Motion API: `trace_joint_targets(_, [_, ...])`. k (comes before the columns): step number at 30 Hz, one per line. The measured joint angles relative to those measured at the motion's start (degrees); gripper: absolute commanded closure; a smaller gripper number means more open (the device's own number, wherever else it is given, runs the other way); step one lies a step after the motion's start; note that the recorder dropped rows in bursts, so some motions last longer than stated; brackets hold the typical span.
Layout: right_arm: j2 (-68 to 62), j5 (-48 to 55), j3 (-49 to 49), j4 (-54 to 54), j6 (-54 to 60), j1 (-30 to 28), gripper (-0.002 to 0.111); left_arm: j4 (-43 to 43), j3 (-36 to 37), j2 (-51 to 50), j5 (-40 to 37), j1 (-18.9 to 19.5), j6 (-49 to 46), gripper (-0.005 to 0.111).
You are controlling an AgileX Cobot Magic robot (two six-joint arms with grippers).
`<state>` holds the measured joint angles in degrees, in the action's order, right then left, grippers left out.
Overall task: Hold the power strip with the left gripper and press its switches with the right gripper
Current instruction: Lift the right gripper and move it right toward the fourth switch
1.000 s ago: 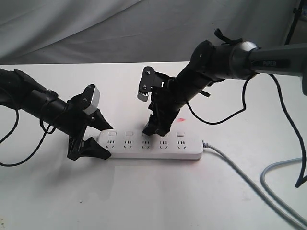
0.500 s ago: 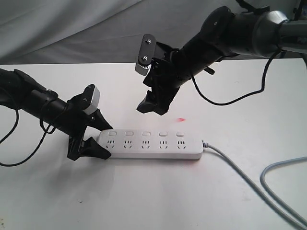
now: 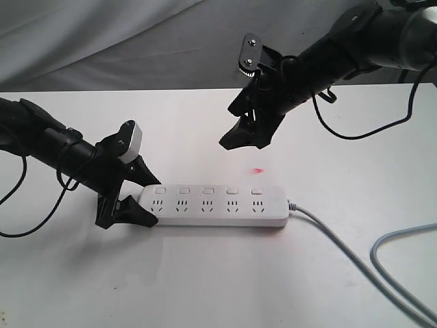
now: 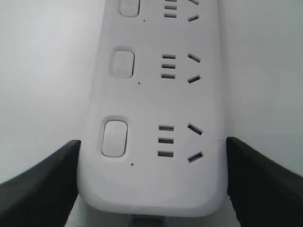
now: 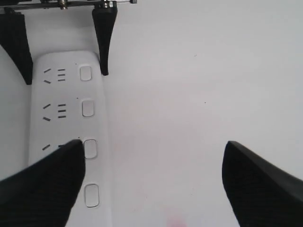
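Broadly, a plain white worktop (image 3: 205,280) fills the scene, and a creased grey cloth (image 3: 102,41) hangs behind its far edge. At the left, the left gripper (image 3: 154,201) lies low on the worktop at the end of a slim black arm. Its fingers (image 4: 42,189) are grasping the power strip (image 3: 218,206): the strip's rounded end sits between them, with one finger against each long edge, as the left wrist view shows. From those fingers the strip runs away flat on the worktop, sockets up. Its switches (image 3: 208,190) form a row along the edge nearer the cloth, the first one just past the fingertip on that side. A small red spot (image 3: 257,170) marks the worktop just beyond the switch farthest from the left fingers. Above that end of the strip hangs the right gripper (image 3: 244,142), clear of the worktop, its fingers (image 5: 42,189) released and spread wide with nothing between them. The strip lies below these fingers and apart from them. In the right wrist view one fingertip overlaps the switch row and the other hangs over bare worktop. From the end of the strip opposite the left fingers a grey cable (image 3: 341,249) trails across the worktop toward the right edge.
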<state>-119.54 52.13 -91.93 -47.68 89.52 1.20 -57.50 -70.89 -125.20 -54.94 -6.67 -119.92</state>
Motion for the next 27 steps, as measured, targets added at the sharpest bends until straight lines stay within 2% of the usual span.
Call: trace_joint_targets(27, [-3.03,-1.1,0.22,1.58,3.02,0.0,0.035,0.0,0.0,0.0,0.0,0.0,0.0,0.067])
